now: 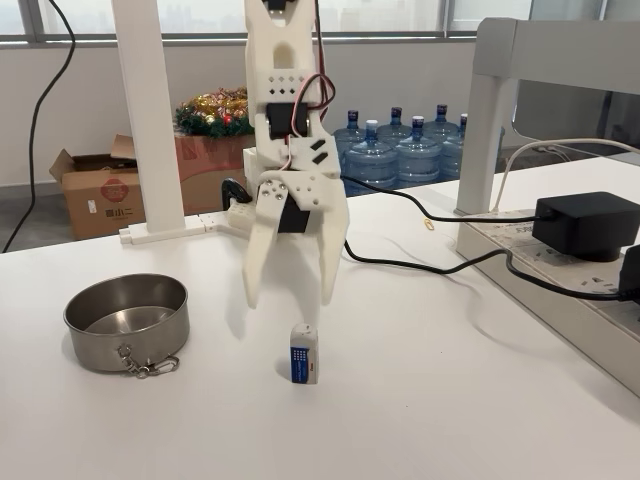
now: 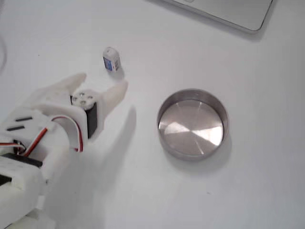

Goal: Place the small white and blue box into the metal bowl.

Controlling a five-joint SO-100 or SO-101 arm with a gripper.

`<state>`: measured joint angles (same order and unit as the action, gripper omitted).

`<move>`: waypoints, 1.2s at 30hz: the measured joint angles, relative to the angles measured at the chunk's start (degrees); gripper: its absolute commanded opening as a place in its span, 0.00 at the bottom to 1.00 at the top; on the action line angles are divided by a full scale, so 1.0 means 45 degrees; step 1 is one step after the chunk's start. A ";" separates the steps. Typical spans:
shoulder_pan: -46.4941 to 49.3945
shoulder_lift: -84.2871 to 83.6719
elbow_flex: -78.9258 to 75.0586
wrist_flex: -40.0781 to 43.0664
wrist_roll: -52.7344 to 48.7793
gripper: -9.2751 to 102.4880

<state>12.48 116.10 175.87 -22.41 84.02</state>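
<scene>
Gripper (image 1: 290, 298) spread just short of the upright box (image 1: 303, 353), bowl (image 1: 127, 322) empty. Best approach: advance with fingers straddling the box's narrow faces, then close squarely to avoid toppling it.

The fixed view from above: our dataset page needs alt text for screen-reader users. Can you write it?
A white robot gripper, jaws open, is poised just short of a small white and blue box standing on a white table. An empty metal bowl sits apart, to the right in this view.
</scene>
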 measured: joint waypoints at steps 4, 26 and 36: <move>0.0000 -0.0723 -0.0410 -0.0293 0.0020 0.35; 0.0000 -0.7090 -0.3105 -0.5234 0.0020 0.35; 0.0059 -0.8145 -0.4082 -0.5254 0.0020 0.35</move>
<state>12.74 79.45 157.50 -46.05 84.11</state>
